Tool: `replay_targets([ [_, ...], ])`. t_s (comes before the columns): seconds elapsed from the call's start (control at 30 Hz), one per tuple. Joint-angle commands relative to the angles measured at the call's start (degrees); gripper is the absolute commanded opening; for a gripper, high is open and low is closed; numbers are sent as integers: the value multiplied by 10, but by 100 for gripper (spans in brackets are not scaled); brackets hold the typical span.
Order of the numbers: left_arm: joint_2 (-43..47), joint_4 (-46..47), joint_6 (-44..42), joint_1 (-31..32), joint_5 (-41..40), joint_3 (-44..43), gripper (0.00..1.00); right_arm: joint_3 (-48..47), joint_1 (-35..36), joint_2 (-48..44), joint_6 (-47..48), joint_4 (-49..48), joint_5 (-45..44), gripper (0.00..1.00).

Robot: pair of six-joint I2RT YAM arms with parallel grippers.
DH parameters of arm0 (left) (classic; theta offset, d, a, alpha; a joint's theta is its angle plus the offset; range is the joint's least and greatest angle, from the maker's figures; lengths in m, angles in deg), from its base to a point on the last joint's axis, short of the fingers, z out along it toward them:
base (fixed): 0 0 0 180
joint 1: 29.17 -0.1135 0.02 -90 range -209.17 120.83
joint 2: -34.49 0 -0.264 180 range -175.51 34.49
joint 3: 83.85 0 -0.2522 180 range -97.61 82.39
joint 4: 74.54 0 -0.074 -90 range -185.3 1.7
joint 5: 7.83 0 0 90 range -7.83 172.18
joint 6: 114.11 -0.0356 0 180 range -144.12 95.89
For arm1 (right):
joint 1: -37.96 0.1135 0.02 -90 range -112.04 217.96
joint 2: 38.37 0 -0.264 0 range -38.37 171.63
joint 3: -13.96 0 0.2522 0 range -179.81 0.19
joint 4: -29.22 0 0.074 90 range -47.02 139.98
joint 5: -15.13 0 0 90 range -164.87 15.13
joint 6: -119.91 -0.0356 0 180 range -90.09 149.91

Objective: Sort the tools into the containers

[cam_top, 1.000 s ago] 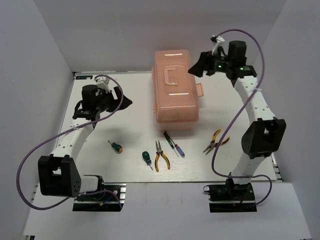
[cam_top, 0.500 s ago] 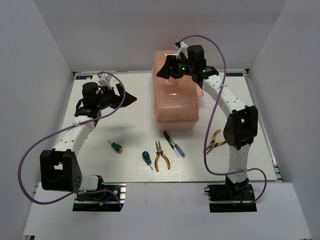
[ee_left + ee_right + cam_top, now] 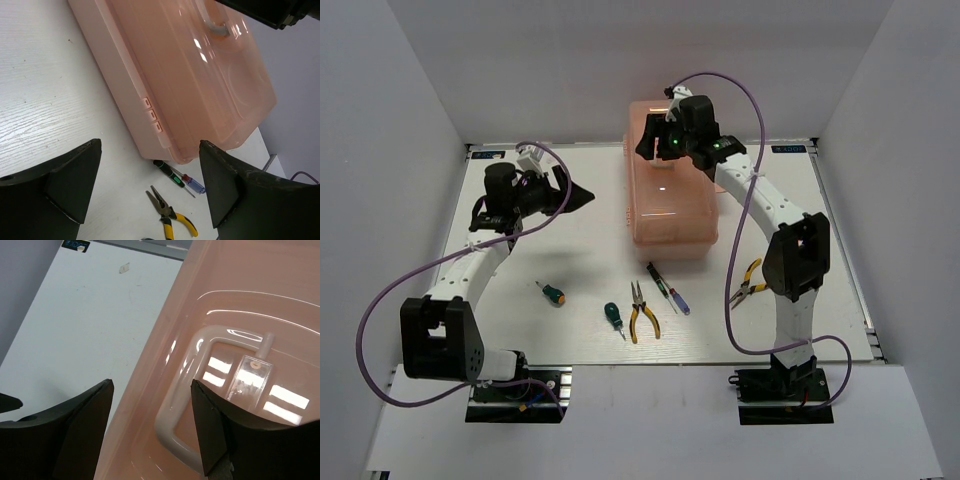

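The salmon-pink toolbox (image 3: 670, 200) stands closed at the table's far middle. My right gripper (image 3: 645, 143) is open above its lid's far left part; the right wrist view shows the lid handle (image 3: 172, 432) below the open jaws. My left gripper (image 3: 582, 197) is open and empty, left of the box, above the table. On the table lie an orange-green stubby screwdriver (image 3: 552, 293), a green stubby screwdriver (image 3: 612, 317), yellow-handled pliers (image 3: 642, 313), a slim purple-handled screwdriver (image 3: 668, 288) and second pliers (image 3: 751, 281). The left wrist view shows the box (image 3: 200, 85), the slim screwdriver (image 3: 192, 182) and pliers (image 3: 172, 220).
White walls enclose the table on the left, back and right. A purple cable hangs from each arm. A black-and-green slim tool (image 3: 167, 169) lies crossed with the purple-handled screwdriver near the box's front edge.
My right arm has swung left from the box's right side to over its lid and come lower. My left gripper has shifted slightly right toward the box.
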Motion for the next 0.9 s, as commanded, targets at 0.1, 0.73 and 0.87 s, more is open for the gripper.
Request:
replay_targets([
  [0.1, -8, 21, -1, 2, 22, -39, 89, 8, 11, -18, 8, 9, -58, 69],
  [0.73, -79, 126, 49, 19, 66, -123, 89, 32, -5, -10, -132, -30, 90, 65],
  [0.87, -127, 158, 76, 30, 73, -165, 89, 13, -12, -7, -144, -30, 103, 64],
])
